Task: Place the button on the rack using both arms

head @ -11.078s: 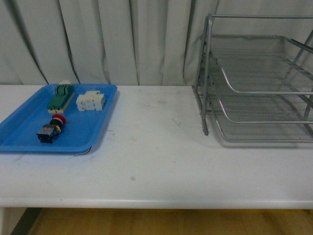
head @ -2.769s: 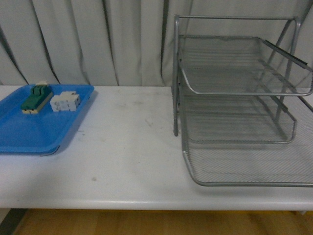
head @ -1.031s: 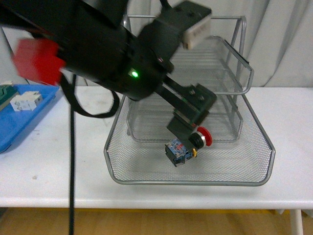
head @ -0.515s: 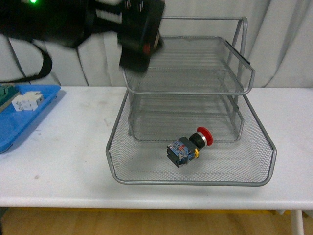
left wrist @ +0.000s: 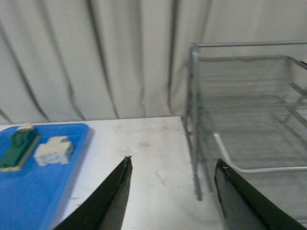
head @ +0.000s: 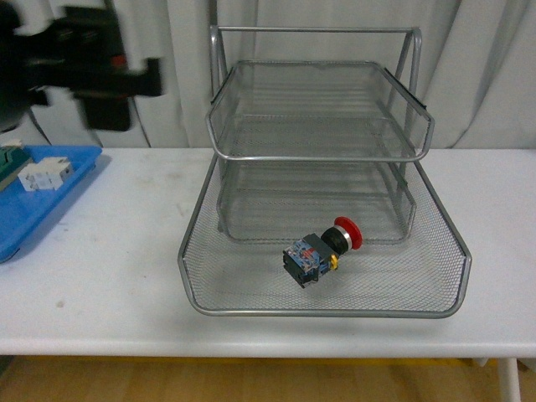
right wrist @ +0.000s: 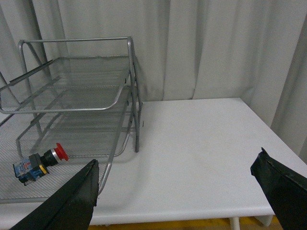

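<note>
Released, the button [head: 322,249] lies in the lowest tier of the rack [head: 318,157], the left pincer [left wrist: 173,161] spread empty and withdrawn leftward, so placement looks done.

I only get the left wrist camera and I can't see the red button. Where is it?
Observer: The button lies on its side in the rack's bottom tier, with no tool on it.
Operator: Which way does the red top point?
Observer: Its red cap points toward the rack's back, slanted right in the front view.
Operator: And the right tool?
Observer: The right tool is open and empty, outside the rack.
</note>
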Robot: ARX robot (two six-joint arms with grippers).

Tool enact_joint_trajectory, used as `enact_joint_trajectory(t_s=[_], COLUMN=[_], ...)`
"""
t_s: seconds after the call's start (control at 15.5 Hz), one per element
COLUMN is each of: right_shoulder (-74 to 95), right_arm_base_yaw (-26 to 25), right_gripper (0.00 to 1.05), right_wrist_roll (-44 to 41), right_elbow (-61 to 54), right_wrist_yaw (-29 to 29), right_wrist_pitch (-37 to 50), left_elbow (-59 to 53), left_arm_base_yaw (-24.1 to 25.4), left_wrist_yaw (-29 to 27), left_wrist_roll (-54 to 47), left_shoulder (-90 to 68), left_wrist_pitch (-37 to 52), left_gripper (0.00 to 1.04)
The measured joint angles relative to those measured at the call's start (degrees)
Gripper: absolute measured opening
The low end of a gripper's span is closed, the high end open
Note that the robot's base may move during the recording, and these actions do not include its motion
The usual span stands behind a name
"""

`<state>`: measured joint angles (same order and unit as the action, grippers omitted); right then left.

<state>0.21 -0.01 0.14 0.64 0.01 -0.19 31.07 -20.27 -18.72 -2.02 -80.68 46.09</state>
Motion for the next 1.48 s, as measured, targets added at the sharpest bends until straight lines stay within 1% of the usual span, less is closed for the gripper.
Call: enact_joint_trajectory(t_s=[0.06, 0.26, 0.32, 0.45, 0.58, 0.77, 0.84, 0.9, 1.22, 1.48], right_shoulder=[0.0, 0.0, 0.0, 0.0, 0.0, 0.0, 0.0, 0.0, 0.0, 0.0], right_arm_base_yaw=[0.0, 0.0, 0.0, 0.0, 0.0, 0.0, 0.0, 0.0, 0.0, 0.0], right_gripper=[0.98, 0.98, 0.98, 0.98, 0.98, 0.98, 0.98, 0.98, 0.98, 0.98], right_wrist_roll=[0.0, 0.0, 0.0, 0.0, 0.0, 0.0, 0.0, 0.0, 0.0, 0.0], right_elbow=[0.0, 0.0, 0.0, 0.0, 0.0, 0.0, 0.0, 0.0, 0.0, 0.0], right_wrist_yaw=[0.0, 0.0, 0.0, 0.0, 0.0, 0.0, 0.0, 0.0, 0.0, 0.0], right_wrist_pitch=[0.0, 0.0, 0.0, 0.0, 0.0, 0.0, 0.0, 0.0, 0.0, 0.0], left_elbow=[-4.7, -13.5, -16.3, -20.0, -23.5, -26.4, -27.5, -29.3, -30.5, -30.6], left_arm_base_yaw=[3.0, 6.9, 8.3, 11.2, 13.0, 15.4, 18.9, 20.5, 20.2, 20.2], left_wrist_yaw=[0.3, 5.5, 7.0, 9.0, 11.6, 13.6, 17.8, 17.9, 18.7, 18.7], left_wrist_roll=[0.8, 1.6, 1.7, 1.8, 1.8, 1.8, 1.8, 1.9, 1.8, 1.9], left_shoulder=[4.0, 12.8, 15.1, 21.0, 26.8, 34.5, 37.0, 37.2, 50.8, 58.8], left_wrist_pitch=[3.1, 4.1, 3.3, 2.3, -0.6, -5.0, -6.6, -3.7, -16.8, -24.2], left_gripper=[0.44, 0.08, 0.02, 0.02, 0.02, 0.02, 0.02, 0.02, 0.02, 0.02])
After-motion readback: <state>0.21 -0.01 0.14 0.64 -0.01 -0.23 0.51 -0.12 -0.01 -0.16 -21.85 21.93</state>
